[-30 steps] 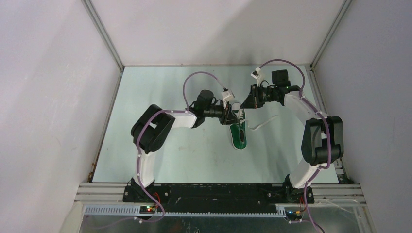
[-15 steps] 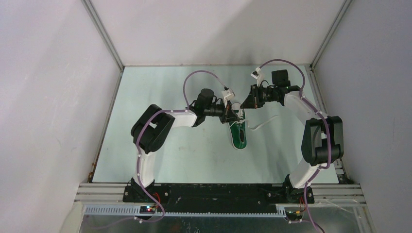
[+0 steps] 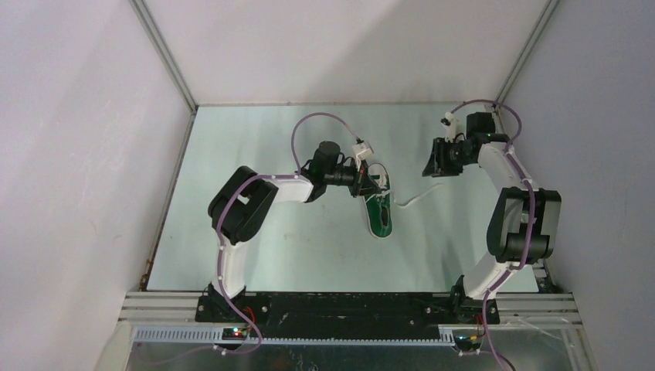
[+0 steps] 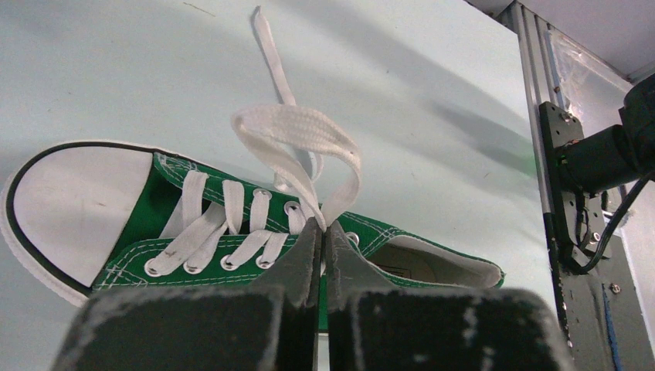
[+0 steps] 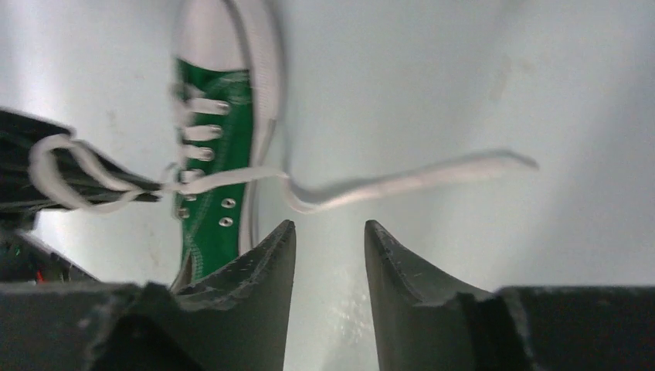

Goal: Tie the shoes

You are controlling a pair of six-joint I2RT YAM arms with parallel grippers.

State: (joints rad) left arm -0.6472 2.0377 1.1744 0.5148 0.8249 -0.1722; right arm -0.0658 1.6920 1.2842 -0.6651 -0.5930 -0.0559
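A small green sneaker [image 3: 378,214] lies on the table with its white toe cap pointing away from the arm bases. My left gripper [image 3: 370,184] sits over the shoe's upper eyelets. Its jaws are shut on the base of a white lace loop [image 4: 298,128] that stands up above my left gripper [image 4: 325,227] and the shoe [image 4: 145,218]. My right gripper [image 3: 429,167] hangs to the right of the shoe, apart from it. In the right wrist view my right gripper [image 5: 329,226] is open and empty. A loose lace end [image 5: 402,182] trails across the table from the shoe [image 5: 207,212].
Pale walls enclose the light green table [image 3: 270,239] on three sides. Aluminium rails [image 3: 519,62] run up the back corners. A metal frame rail and a black arm part [image 4: 587,158] stand beyond the shoe's heel in the left wrist view.
My right gripper has opened, let go of the lace and pulled back to the right, away from the shoe. My left gripper closed on the loop and stayed in place.
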